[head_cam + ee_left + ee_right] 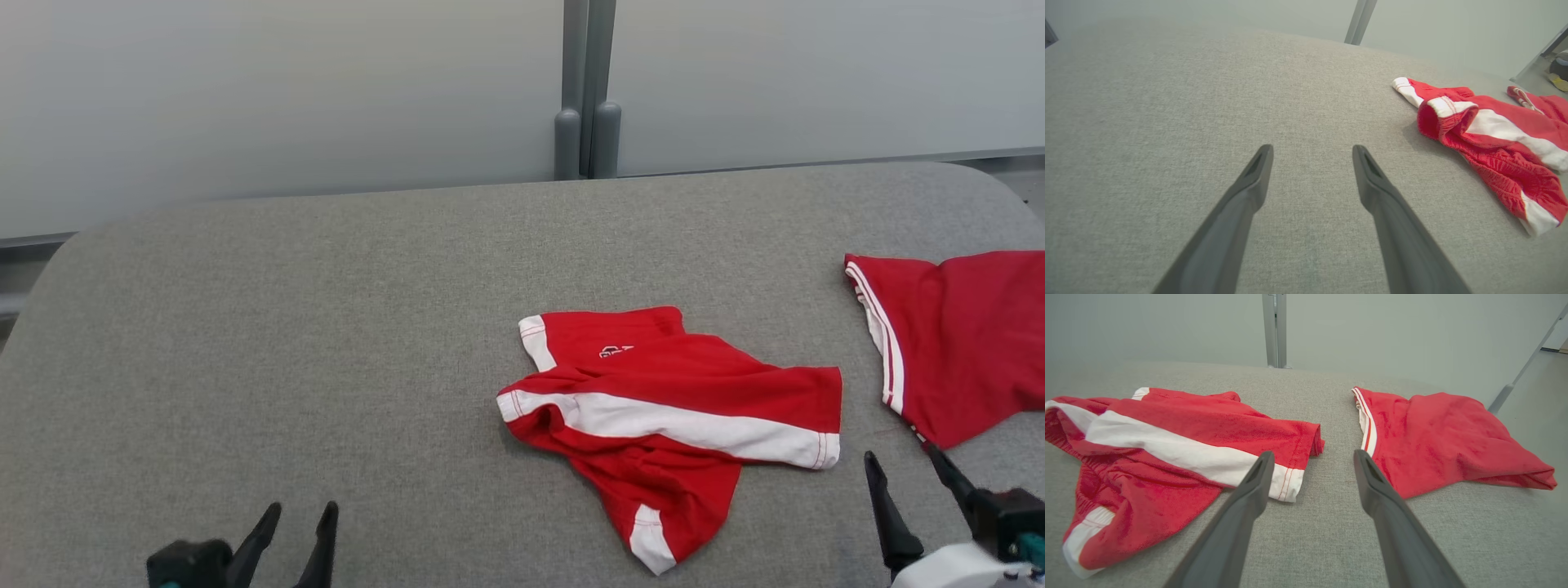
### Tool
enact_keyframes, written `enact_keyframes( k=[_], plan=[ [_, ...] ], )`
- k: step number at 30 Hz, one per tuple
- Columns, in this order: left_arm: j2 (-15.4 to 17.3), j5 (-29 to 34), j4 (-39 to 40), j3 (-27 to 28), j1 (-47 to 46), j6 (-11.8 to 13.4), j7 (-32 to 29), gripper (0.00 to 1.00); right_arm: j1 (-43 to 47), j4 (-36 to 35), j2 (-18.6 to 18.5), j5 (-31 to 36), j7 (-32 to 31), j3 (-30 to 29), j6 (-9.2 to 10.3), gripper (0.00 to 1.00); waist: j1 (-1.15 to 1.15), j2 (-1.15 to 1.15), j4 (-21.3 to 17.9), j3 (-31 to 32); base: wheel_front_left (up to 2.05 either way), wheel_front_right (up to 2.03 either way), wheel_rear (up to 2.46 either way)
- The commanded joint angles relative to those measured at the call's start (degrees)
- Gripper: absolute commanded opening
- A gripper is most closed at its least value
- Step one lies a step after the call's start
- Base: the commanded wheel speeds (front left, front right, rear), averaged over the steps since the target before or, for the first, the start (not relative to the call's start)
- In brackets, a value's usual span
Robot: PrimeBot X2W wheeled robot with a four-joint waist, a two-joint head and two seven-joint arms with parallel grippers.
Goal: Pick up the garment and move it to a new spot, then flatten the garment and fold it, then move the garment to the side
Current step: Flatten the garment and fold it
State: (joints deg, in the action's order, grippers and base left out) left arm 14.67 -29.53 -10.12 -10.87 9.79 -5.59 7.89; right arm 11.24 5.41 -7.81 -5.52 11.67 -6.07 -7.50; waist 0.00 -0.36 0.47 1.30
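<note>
Grey cloth tabletop: crumpled shorts, both claws empty

Grey cloth-covered table [326, 327] stands before a pale wall. Red-and-white shorts [678, 384] lie crumpled right of centre, their layers overlapping. A second red garment [963, 343] lies at the far right edge. At lower left the left gripper [300, 510] hovers. At lower right the right gripper [900, 453] points between the two garments. Both are spread wide, holding nothing. Risk: the right claw catches the wrong garment, or pinches one layer, so the shorts lift twisted.
</note>
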Motion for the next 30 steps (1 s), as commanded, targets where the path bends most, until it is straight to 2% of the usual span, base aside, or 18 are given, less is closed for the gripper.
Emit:
enact_keyframes(
  k=[1, 5, 7, 11, 14, 20, 30],
  plan=[
    [0.5, -0.3, 1.5, -1.3, -1.9, -0.5, -3.0, 1.00, -1.9, -0.4, -2.1, -0.6, -2.9, 0.9, 0.02, 1.00, 0.00, 0.36, 0.3, -0.9, 0.00, 0.00, 0.00],
    [1.0, -1.7, 7.5, -3.7, -6.8, 0.2, -13.7, 1.00, -5.6, -3.5, -6.6, -3.1, -14.8, 2.7, 0.05, 1.00, 0.00, 0.36, 1.0, -6.2, 0.00, 0.00, 0.00],
    [0.2, -2.5, 9.9, -5.5, -9.6, 0.4, -18.9, 1.00, -6.8, -4.7, -8.9, -3.3, -20.4, 3.6, 0.04, 1.00, 0.00, 0.36, 1.6, -9.1, 0.00, 0.00, 0.00],
    [-0.7, -3.4, 13.0, -8.9, -14.0, 0.1, -26.0, 1.00, -9.4, -6.4, -9.9, -4.5, -27.0, 4.7, 0.02, 1.00, 0.00, 0.36, 2.1, -13.7, 0.00, 0.00, 0.00],
    [-1.5, -3.7, 13.9, -10.6, -15.5, 0.1, -28.3, 1.00, -9.4, -6.4, -9.5, -5.0, -28.4, 5.5, 0.02, 1.00, 0.00, 0.36, 2.1, -15.7, 0.00, 0.00, 0.00],
    [-2.1, -3.4, 13.5, -11.9, -16.3, 0.0, -28.3, 1.00, -8.9, -4.7, -8.0, -4.3, -27.6, 6.4, 0.02, 1.00, 0.00, 0.36, 1.2, -16.5, 0.00, 0.00, 0.00],
    [-2.9, -3.8, 14.1, -13.4, -18.3, -0.4, -28.1, 1.00, -9.1, -3.3, -7.5, -4.4, -26.5, 7.9, 0.02, 1.00, 0.00, 0.36, 0.7, -16.4, 0.00, 0.00, 0.00]
  ],
)
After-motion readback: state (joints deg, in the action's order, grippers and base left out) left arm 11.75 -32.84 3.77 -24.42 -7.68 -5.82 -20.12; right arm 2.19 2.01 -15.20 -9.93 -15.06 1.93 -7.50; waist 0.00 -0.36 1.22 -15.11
